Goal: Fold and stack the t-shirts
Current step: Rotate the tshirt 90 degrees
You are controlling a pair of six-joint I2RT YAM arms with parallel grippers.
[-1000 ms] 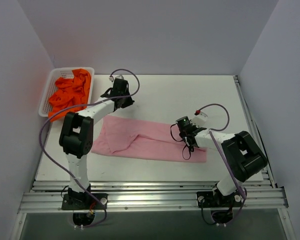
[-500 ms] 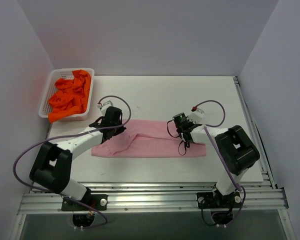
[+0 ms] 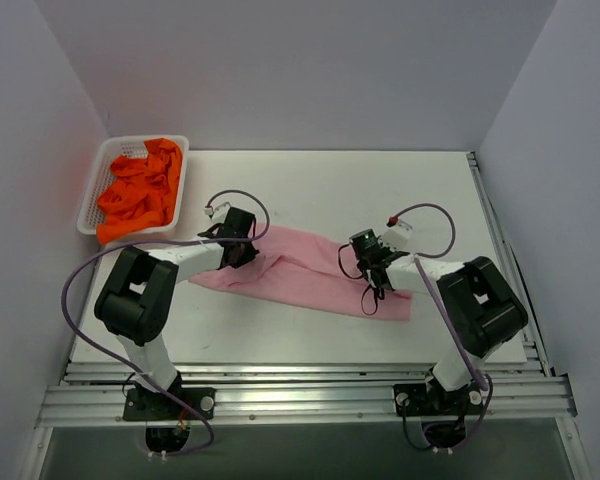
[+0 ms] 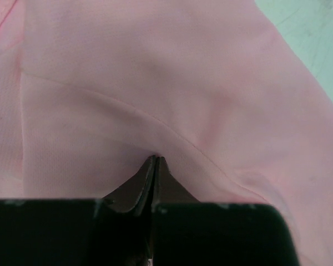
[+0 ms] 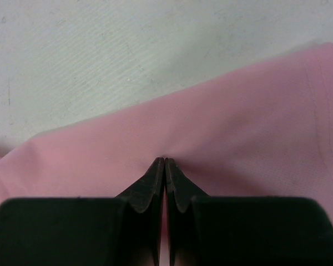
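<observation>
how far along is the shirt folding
Early. Done: the pink shirt lies on the table as a long strip, seemingly folded lengthwise. In hand: the left tool and right tool are both shut on it. Left: finishing that fold, then the orange shirts heaped in the basket; nothing is stacked yet.

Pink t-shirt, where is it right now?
In the top view the pink t-shirt lies across the middle of the table, pinched by the left gripper and the right gripper; the white basket sits beyond its left end.
</observation>
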